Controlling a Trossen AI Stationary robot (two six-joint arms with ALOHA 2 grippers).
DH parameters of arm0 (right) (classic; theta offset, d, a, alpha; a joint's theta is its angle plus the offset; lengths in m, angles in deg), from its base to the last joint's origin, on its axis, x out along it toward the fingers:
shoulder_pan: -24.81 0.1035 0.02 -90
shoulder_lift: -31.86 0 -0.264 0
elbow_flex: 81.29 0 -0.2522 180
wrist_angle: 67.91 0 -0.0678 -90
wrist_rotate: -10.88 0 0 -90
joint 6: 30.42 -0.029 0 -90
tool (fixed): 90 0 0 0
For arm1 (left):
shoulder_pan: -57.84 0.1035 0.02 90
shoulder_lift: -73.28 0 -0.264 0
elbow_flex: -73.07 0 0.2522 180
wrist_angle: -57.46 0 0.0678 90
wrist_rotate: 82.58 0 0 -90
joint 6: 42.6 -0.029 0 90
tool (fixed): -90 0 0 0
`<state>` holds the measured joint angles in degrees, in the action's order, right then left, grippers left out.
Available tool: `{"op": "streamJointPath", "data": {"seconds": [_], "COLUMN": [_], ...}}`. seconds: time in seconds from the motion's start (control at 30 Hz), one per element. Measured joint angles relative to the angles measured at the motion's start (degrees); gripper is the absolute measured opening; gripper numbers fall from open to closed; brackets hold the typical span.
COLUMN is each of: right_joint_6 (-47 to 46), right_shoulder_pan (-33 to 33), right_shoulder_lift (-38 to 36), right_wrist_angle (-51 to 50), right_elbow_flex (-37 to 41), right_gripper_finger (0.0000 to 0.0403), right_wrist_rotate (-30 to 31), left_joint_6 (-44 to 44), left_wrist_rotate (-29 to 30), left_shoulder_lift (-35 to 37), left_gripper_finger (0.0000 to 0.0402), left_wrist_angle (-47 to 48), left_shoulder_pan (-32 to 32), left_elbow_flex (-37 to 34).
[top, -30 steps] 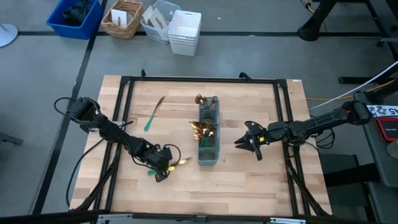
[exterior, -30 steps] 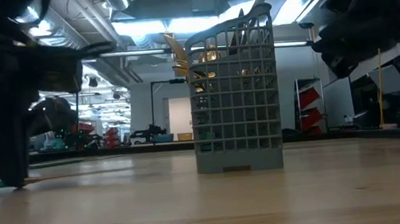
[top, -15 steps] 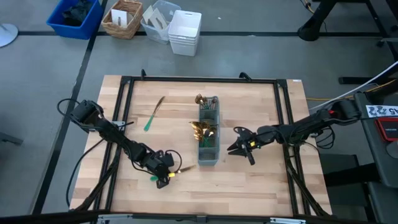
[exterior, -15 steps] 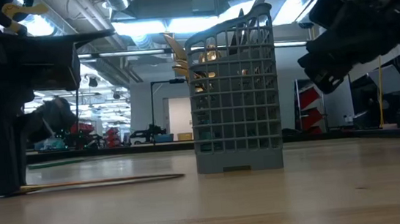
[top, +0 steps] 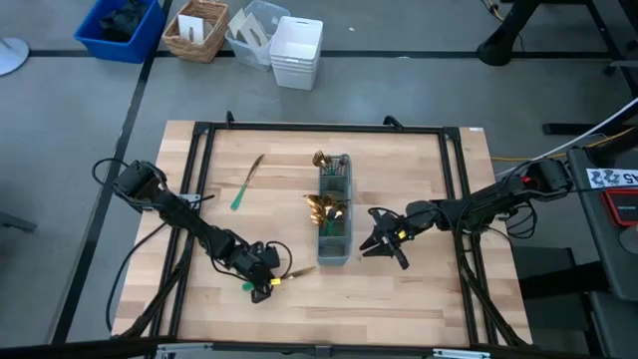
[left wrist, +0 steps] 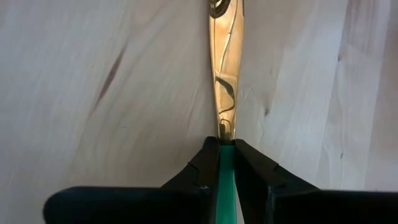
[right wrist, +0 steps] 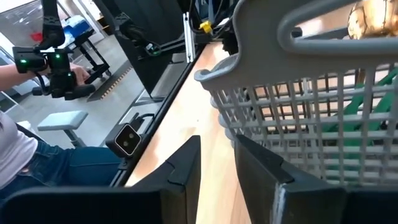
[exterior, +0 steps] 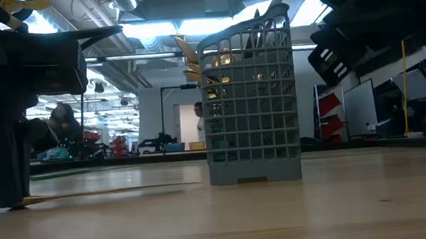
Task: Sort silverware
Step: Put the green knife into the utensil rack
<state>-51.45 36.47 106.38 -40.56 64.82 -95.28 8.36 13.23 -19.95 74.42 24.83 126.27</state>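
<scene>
While the left arm stayed low near the front of the table [top: 419, 309], it was the right arm that had done the moving over the last second — its gripper [top: 383, 245] had shifted a little toward the front from already close by, until it hung just beside the grey caddy [top: 335, 249], at the end nearest the front. Its fingers [right wrist: 186, 163] stood apart with nothing between them, and in its own wrist view the caddy's mesh wall [right wrist: 298, 106] filled the space right ahead, green handles showing through the grid. I took that as a reach to steady the caddy or to pluck something out of it, though I could not tell which.

The left gripper [top: 261, 276] had barely shifted in that time. Its fingertips [left wrist: 209, 163] were pinched together on the green handle of one piece of silverware [left wrist: 225, 68], whose gold blade ran flat along the wood ahead of the claw — a knife, by its look. From table height the piece [exterior: 103, 194] lay on the boards, not lifted.

As for the rest: several gold heads [top: 325, 207] stood bunched in the caddy's middle, another cluster [top: 323, 161] at its far end, and one lone piece [top: 246, 182] lay on bare wood well apart, toward the back left. So the sorting looked most of the way done, with two pieces left outside and one of them in hand.
</scene>
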Motion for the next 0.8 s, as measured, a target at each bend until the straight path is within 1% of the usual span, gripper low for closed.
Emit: {"op": "streamJointPath", "data": {"seconds": [0.27,0.5,0.8], "right_joint_6": [0.54,0.55,0.57], "right_shoulder_pan": [0.0,0.0,0.0], "right_shoulder_lift": [0.0,0.0,0.0], "right_wrist_angle": [-0.42,-0.46,-0.55], "right_elbow_flex": [-0.21,-0.21,-0.21], "right_gripper_finger": [0.0099,0.0099,0.0099], "right_wrist_rotate": [0.0,0.0,0.0], "left_joint_6": [-0.22,-0.42,-0.67], "left_wrist_rotate": [-0.09,-1.27,-1.3], "left_shoulder_lift": [0.0,0.01,0.11], "left_gripper_finger": [0.0037,0.0031,0.0036], "left_wrist_angle": [-3.64,-6.25,-7.4], "left_shoulder_pan": [0.02,0.11,0.15], "left_elbow_flex": [0.04,0.07,0.11]}}
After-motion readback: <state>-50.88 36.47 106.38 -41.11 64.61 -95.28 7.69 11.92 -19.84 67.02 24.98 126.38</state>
